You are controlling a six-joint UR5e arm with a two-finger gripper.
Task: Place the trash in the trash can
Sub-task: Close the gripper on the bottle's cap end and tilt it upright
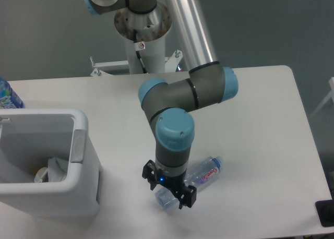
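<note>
Hovering over the bottle [194, 181] on the table [271, 124], the claw [169, 193], fingers spread, has nothing gripped, while the wrapper [56, 167] already sits in the bin [78, 145].

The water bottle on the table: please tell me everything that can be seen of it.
The water bottle is clear plastic with a blue cap at its upper-right end and a label with red letters. It lies on its side on the white table, slanting from lower left to upper right. It looks empty or nearly so. The gripper stands directly over its lower-left end and hides part of it; whether the fingers touch the bottle cannot be told. Nothing else touches it.
</note>
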